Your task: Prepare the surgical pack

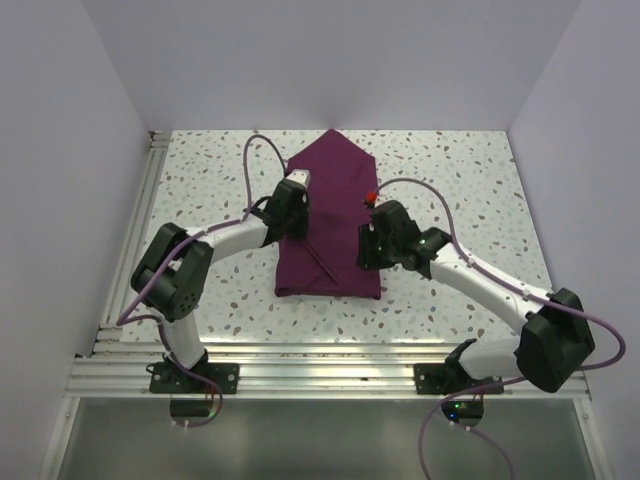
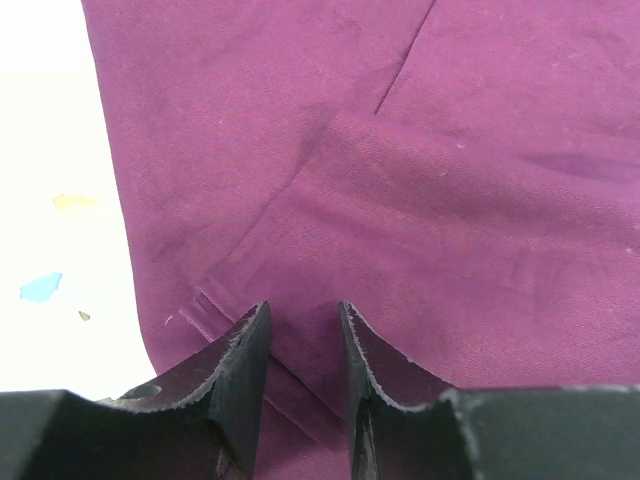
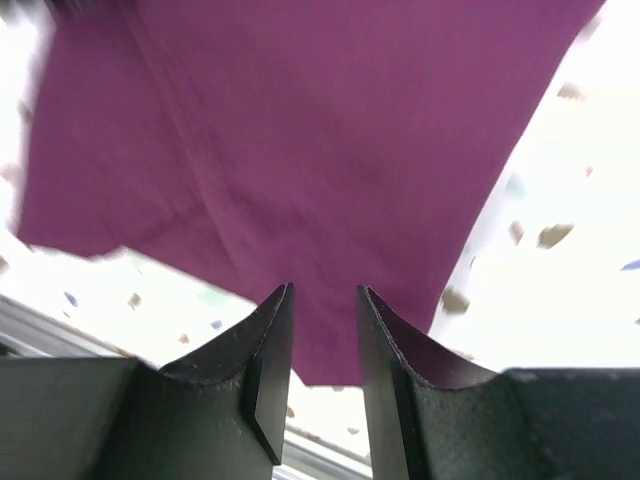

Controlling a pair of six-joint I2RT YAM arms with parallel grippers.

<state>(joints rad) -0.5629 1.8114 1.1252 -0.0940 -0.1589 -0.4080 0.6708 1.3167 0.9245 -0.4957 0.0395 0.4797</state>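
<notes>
The pack point(image 1: 330, 215) is lying flat on the table point(image 1: 450, 190) between the two grippers, partly folded. The left gripper point(image 2: 304, 312) is hovering over its left edge, and the right gripper point(image 3: 324, 292) is hanging above its right edge, toward the near corner. Both pairs of jaws are standing a little apart with nothing between them, so neither is grasping the cloth.

Likely trouble: just ahead of the left fingers point(image 2: 245, 350) a folded flap is overlapping the layer beneath, with its edge running under the fingertips. If those jaws are closing there, they may be catching only the top layer, or two layers at once, and a pull would then be opening the fold or dragging the whole pack across the table. A tug from one side alone would probably be skewing it, since the right gripper is not pinning anything down.

The pack's long axis is running straight away from both arm bases. Its far end is tapering to a point aimed at the back wall, and its near end is lying square.
</notes>
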